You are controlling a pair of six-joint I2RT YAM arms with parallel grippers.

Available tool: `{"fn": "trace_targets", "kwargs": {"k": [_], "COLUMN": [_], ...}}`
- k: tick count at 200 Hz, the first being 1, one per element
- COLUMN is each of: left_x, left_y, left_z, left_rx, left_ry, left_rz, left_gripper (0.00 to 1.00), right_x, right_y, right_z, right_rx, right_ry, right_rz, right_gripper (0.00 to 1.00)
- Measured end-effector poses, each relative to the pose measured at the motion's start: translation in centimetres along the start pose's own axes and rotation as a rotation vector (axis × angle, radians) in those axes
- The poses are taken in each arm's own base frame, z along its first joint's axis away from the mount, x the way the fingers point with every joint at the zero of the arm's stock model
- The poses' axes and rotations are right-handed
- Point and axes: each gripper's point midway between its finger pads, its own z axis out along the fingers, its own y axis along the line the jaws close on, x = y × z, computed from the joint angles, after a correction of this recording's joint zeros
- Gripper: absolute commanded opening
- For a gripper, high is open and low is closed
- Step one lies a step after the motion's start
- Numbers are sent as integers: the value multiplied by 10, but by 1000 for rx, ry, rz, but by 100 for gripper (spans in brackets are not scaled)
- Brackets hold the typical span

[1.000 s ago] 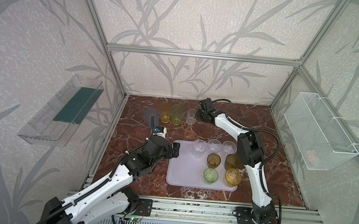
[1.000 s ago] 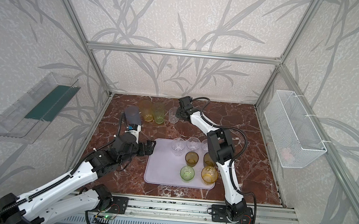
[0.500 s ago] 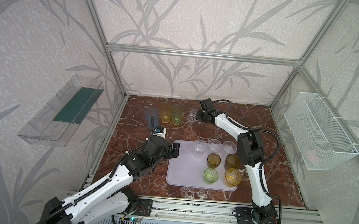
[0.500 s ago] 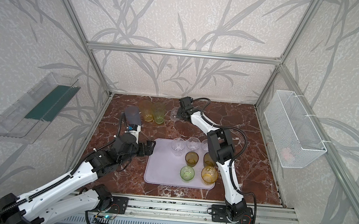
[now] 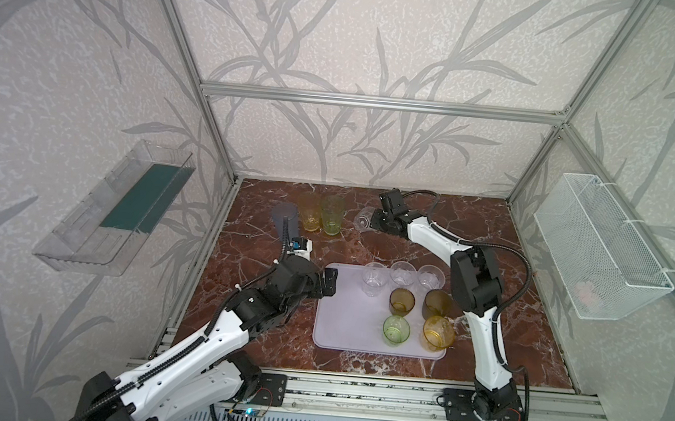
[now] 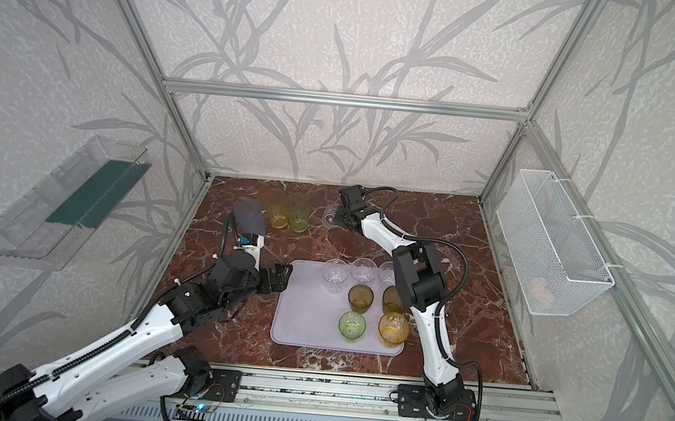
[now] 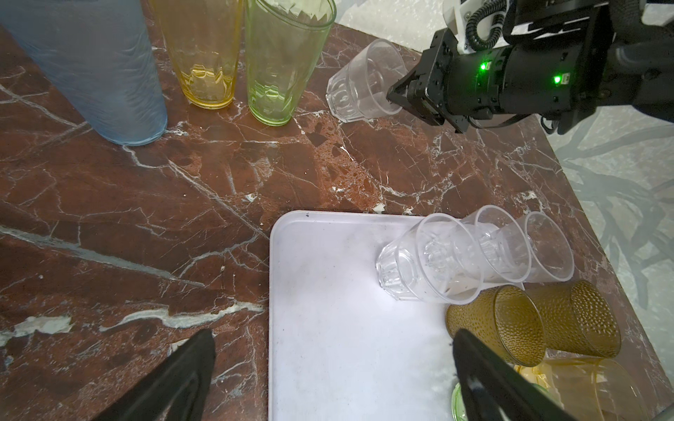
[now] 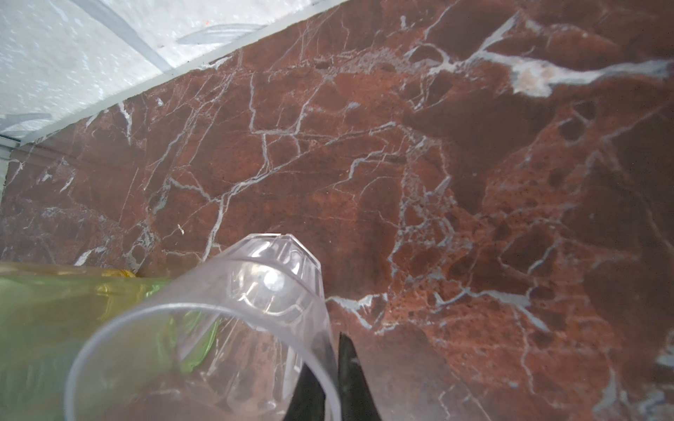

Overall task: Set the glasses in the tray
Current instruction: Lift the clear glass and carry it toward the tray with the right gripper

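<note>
**Top views.** The surface [image 5: 372,173] is red-brown marble with white veins. On it lies the tray [image 5: 342,324], a flat pale lilac rectangle with rounded corners and a low rim. The tray holds seven upright glasses:
- three clear faceted tumblers [image 5: 402,272] in its far row
- two olive-brown tumblers [image 5: 401,301]
- a short green tumbler [image 5: 396,329]
- a short amber tumbler [image 5: 438,333]

Well apart from the tray, at the far left of the surface, stand the following:
- a frosted blue-grey tumbler [image 5: 285,219]
- a tall amber tumbler [image 5: 309,213]
- a tall green tumbler [image 5: 331,217]

Near these, the right end effector [image 5: 373,222] pinches the tilted clear tumbler [image 6: 330,216]. The left end effector [image 5: 331,284] hangs at the tray's left rim with its jaws spread wide and nothing between them.

A white wire mesh basket [image 5: 599,247] on the right wall holds a pale pink item that is too small to identify. A clear plastic bin [image 5: 115,208] with a green bottom hangs on the left wall.

**Left wrist view.** Both black fingers [image 7: 175,379] stand far apart, one over marble and one over the tray [image 7: 328,291]. The olive-brown tumblers [image 7: 510,328] show a pebbled texture. The tilted clear tumbler [image 7: 361,87] leans with its mouth toward the right end effector [image 7: 392,96].

**Right wrist view.** The jaws are closed on the tumbler wall at the rim [image 8: 328,346], with one finger [image 8: 350,382] outside it and one inside. The faceted base points away. It cannot be told whether the base touches the marble.
</note>
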Motion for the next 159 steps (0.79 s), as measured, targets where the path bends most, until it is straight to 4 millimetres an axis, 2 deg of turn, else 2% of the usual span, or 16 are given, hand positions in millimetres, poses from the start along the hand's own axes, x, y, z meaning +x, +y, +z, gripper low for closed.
{"fn": "trace_targets", "kwargs": {"k": [34,68,106,159], "left_x": [1,0,2,-1], "left_y": [-1,-2,-4,-13], "left_z": [0,-1,-1,-5], "left_rx": [8,17,27,52], "left_ry": [5,4,14,44], "left_rz": [-2,-6,-8,-19], "left_gripper": [100,99,99,99], "right_x": [11,12,-7,-25], "right_y": [-13,-22,-17,-8], "right_z": [-23,-63,-122,-220], "right_rx": [19,23,-24,-107], "right_ry": [8,-19,-112,-220], "right_rz": [-38,-65,-96,-155], "right_gripper": [0,0,0,0]}}
